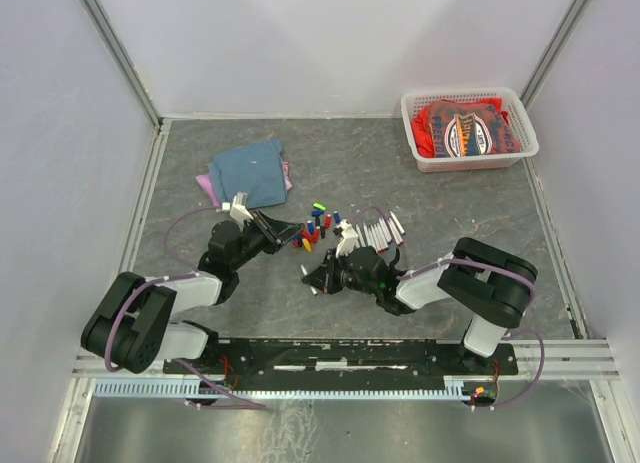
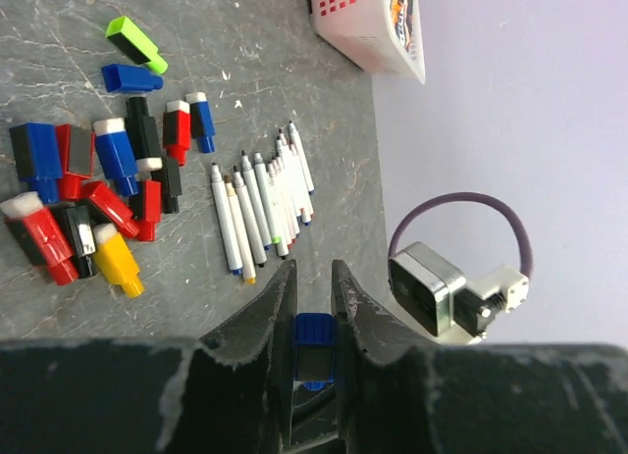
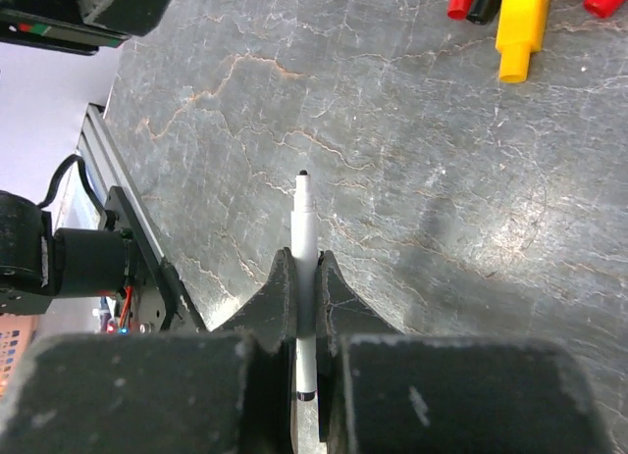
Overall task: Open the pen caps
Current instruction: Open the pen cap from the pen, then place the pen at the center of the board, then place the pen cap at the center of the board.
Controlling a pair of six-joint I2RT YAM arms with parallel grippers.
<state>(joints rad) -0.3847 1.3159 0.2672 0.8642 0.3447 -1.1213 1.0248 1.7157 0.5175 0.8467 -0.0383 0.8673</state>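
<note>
1. You are sitting at the tail end of one uncapping. The left gripper [image 2: 314,277] is clamping a blue cap [image 2: 314,344] between its fingers [image 2: 275,312]. The right gripper [image 3: 305,263] is pinching a bare white pen barrel [image 3: 305,224], whose dark tip is pointing away from the wrist with no cap on it.
2. Cap and barrel are being held apart, each in its own gripper over the grey table [image 3: 412,179]. I am judging this pull as done and the put-down as the step in hand.
3. The next move is calling for the left jaws to let go over the pile of loose caps [image 2: 93,194]. The right gripper should be laying its barrel alongside the row of bare barrels [image 2: 265,204], which is lying just beside that pile.
4. The held cap is looking short, squarish and strong blue, and it is mostly sunk between the fingers. The loose ones are showing red, blue, black, yellow and green.
5. Several pieces in the pile are showing white ends. You are looking at short loose caps, not at pens yet to be opened.
</note>
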